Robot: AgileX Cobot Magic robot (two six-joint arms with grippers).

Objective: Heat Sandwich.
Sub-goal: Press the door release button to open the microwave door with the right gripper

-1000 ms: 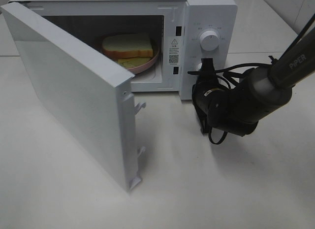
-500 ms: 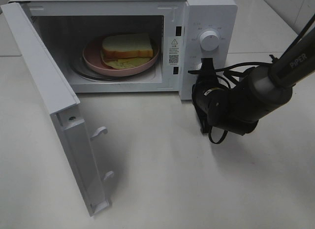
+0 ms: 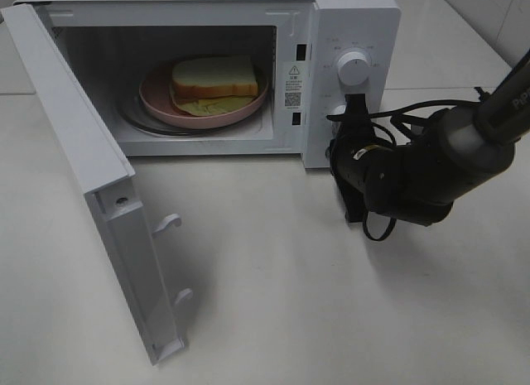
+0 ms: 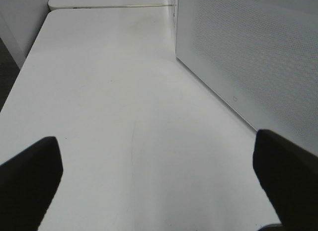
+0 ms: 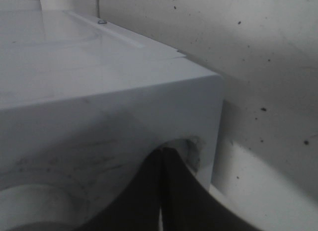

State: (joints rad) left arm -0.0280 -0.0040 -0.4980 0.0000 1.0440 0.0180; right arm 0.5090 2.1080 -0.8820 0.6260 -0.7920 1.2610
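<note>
The sandwich [image 3: 214,77], white bread with pale yellow-green filling, lies on a round pink plate [image 3: 157,99] inside the open white microwave [image 3: 356,21]. Its door [image 3: 74,153] stands swung wide to the left. My right gripper [image 3: 354,103] is shut and empty, its tips against the control panel just below the round dial [image 3: 354,69]. In the right wrist view the closed fingertips [image 5: 162,159] meet at the panel's edge [image 5: 124,107]. My left gripper [image 4: 159,186] is open and empty over bare table, beside a white dotted microwave panel [image 4: 258,57]; it is outside the exterior view.
The white table [image 3: 315,302] spreads in front of the microwave. The open door takes up the front left. The right arm's black body and cables [image 3: 414,174] sit to the right of the microwave. A table seam runs at the far end [image 4: 109,6].
The microwave door swung from half closed to wide open, uncovering the plate and sandwich. The right arm has shifted slightly to the right, its gripper still at the control panel.
</note>
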